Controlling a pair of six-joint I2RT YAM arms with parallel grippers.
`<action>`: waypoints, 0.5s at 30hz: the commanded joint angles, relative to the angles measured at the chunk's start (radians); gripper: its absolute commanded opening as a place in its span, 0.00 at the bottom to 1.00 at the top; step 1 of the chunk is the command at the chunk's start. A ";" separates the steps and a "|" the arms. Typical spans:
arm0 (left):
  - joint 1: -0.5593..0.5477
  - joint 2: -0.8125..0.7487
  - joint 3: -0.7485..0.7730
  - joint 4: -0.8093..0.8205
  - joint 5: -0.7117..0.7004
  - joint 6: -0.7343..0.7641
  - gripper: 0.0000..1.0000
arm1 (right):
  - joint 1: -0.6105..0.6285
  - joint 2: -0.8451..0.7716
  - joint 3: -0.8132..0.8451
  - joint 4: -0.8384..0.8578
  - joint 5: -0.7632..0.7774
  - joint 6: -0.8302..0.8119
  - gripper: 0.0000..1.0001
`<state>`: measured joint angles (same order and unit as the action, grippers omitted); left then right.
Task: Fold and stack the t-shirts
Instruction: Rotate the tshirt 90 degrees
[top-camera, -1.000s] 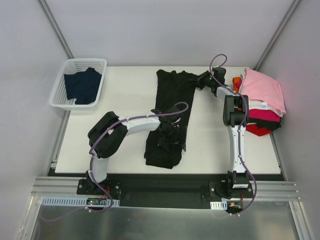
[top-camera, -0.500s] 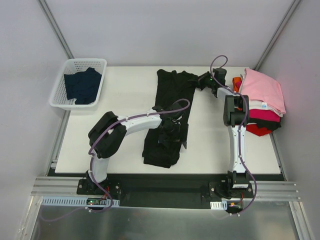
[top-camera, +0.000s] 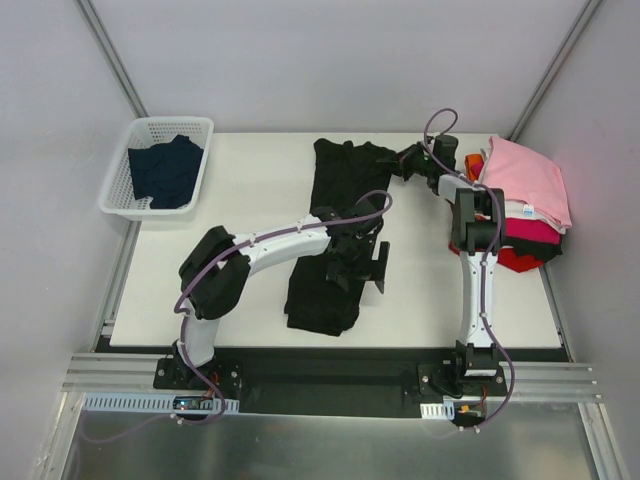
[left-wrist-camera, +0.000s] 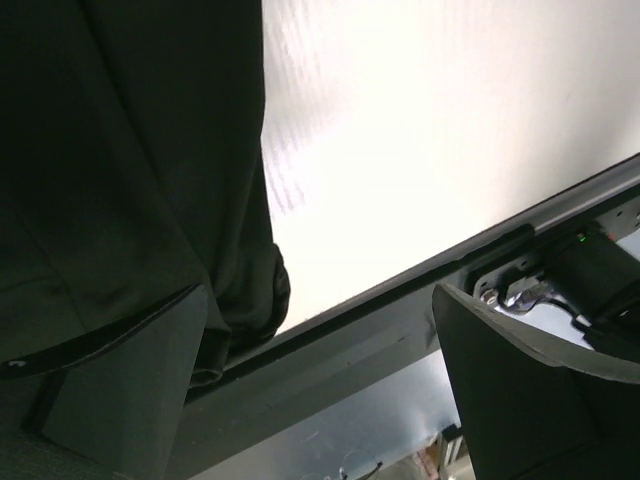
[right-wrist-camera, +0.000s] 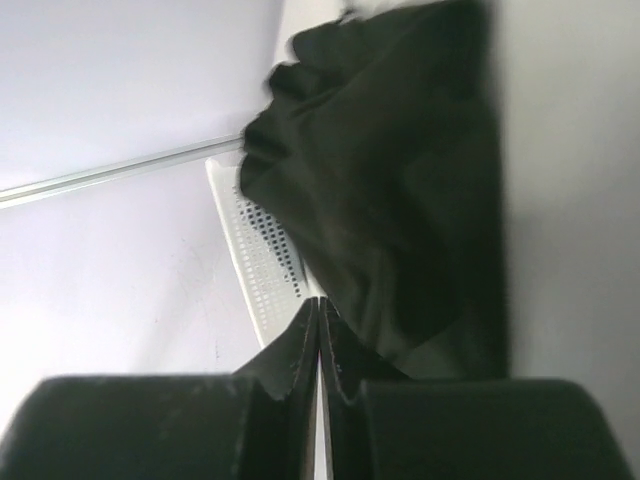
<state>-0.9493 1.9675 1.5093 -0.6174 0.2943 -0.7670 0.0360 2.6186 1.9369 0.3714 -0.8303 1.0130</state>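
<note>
Black cloth fills part of both wrist views and gives little detail. The left wrist view shows a dark fold and a rolled hem, and the right wrist view is blurred. From above, the black t-shirt (top-camera: 335, 200) lies as a long narrow strip down the middle of the table (top-camera: 230, 290). Its middle right edge is hidden under the left arm's wrist.

At the right edge of the table, the pile (top-camera: 520, 225) shows its pink t-shirt (top-camera: 525, 180) in full. The white, magenta and red ones beneath appear only as edges. An orange scrap (top-camera: 474, 162) is partly cut off by the right arm. In the basket (top-camera: 120, 190) at the far left, a navy t-shirt (top-camera: 165, 170) lies bunched, its shape hard to read.

The left gripper (top-camera: 370, 268) hangs over the lower right edge of the black t-shirt with its fingers (left-wrist-camera: 130, 400) spread wide. One finger is over the cloth and the other over bare table towards the near rail, and nothing is held between them.

The right gripper (top-camera: 405, 163) sits at the shirt's far right corner with its fingers (right-wrist-camera: 290, 360) pressed together. The cloth runs right into the tips, pinched there by a thin edge, and the shirt stretches away from that grip towards the arm bases.
</note>
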 joint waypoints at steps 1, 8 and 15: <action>-0.003 -0.004 0.138 -0.102 -0.073 0.061 0.96 | -0.028 -0.215 -0.044 0.069 -0.076 0.004 0.15; 0.049 0.002 0.256 -0.269 -0.184 0.152 0.99 | -0.059 -0.391 -0.174 0.038 -0.153 -0.008 0.84; 0.316 -0.191 -0.071 -0.249 -0.201 0.182 0.99 | -0.042 -0.653 -0.475 -0.360 -0.156 -0.412 0.93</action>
<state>-0.7822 1.9091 1.5860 -0.7860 0.1566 -0.6373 -0.0250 2.1185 1.5795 0.3119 -0.9600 0.9241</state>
